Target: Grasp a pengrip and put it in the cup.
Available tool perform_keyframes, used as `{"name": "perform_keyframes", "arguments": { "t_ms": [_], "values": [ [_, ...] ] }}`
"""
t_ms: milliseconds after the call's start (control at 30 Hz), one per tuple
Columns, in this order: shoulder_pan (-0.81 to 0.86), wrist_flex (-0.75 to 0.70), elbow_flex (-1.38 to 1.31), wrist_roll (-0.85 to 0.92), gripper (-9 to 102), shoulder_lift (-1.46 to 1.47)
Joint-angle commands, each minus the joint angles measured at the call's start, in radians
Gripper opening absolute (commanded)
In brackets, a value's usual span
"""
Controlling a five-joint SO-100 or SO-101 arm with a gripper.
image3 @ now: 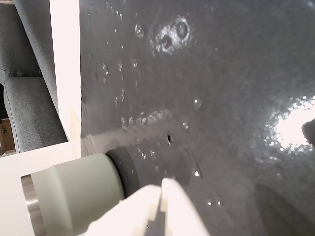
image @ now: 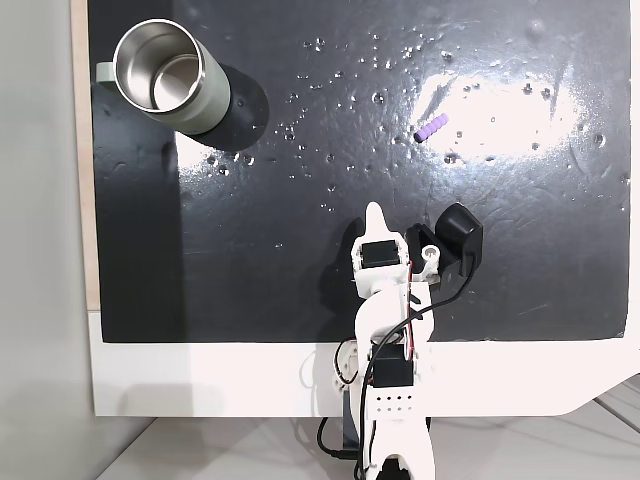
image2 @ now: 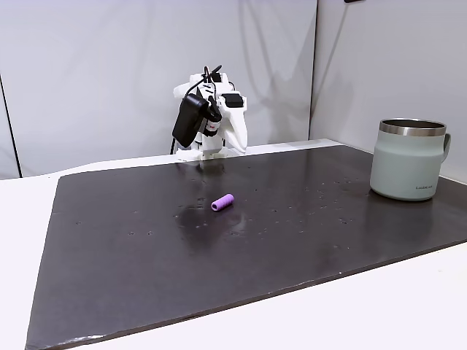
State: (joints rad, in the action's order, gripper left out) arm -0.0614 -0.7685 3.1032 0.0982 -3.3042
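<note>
The pengrip (image: 432,128) lies on its side on the dark mat (image: 300,250), well apart from the fingers (image3: 162,189) and beyond them in the overhead fixed view. The fingers are closed, tips touching, holding nothing. The cup (image: 170,78) stands upright at the mat's far-left corner.

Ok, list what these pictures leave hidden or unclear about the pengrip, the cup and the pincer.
- Pengrip: too small in the front fixed view to show its ridges clearly.
- Cup: in the wrist view its rim and handle are cut off by the bottom edge and covered by the pincer.
- Pincer: in a fixed view the arm's body and the black camera hide the fingertips.
- Cup bottom: glare inside.
</note>
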Motion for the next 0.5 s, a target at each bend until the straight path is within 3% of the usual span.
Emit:
{"name": "perform_keyframes", "arguments": {
  "t_ms": [0,467],
  "values": [
    [-0.023,-0.002,-0.003,0.035,0,-0.012],
    [-0.017,-0.003,-0.005,0.031,0,-0.012]
  ]
}}
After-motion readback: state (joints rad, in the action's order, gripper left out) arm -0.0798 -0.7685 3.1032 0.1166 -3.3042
